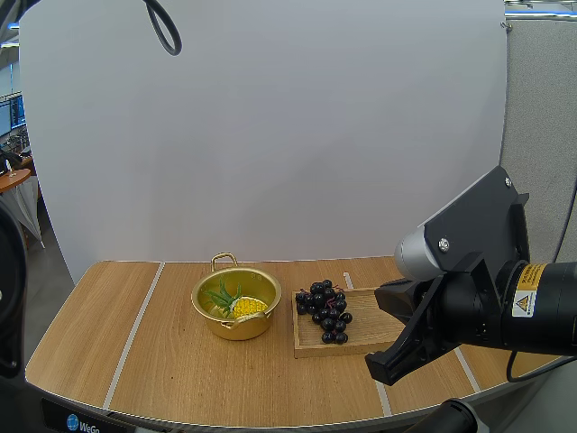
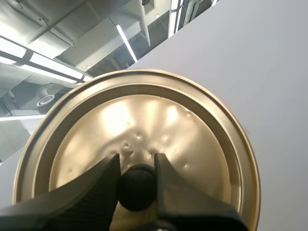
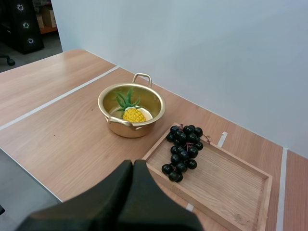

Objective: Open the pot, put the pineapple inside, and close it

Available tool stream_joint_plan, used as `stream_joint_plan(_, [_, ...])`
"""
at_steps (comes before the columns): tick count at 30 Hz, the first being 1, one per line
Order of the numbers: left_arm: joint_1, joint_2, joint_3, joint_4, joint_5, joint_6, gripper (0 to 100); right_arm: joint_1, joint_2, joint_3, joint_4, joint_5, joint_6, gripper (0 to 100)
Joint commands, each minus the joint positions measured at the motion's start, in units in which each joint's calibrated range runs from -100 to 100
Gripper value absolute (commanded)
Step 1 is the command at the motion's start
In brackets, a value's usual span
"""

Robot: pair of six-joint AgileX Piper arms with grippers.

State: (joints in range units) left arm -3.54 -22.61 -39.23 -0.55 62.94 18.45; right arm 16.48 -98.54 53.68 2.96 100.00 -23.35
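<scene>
The left hand [image 2: 137,166] pinches the black knob [image 2: 137,188] of the dimpled, brass-coloured lid [image 2: 144,120], clear of the pot. On the wooden tabletop [image 1: 162,361] the round golden pot [image 1: 236,316] stands open, the pineapple [image 1: 245,307] already inside, knobbly yellow with green leaves. Only closing appears left: the lid must travel over the rim and settle level. The right hand [image 3: 133,166], fingers pressed together on nothing, hovers near the wooden tray [image 1: 361,338] of glossy dark grapes [image 1: 326,311].

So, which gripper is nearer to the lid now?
Left. The left gripper pinches the lid by its black knob, so it touches it. The right gripper, shut on nothing, is over the table beside the tray.
</scene>
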Motion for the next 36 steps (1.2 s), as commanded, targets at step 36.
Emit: stream_joint_plan(36, [-0.24,1.54,0.54,-0.39,37.06,-3.40,0,-0.22,-0.36,0.24,0.11,0.00,-0.09,0])
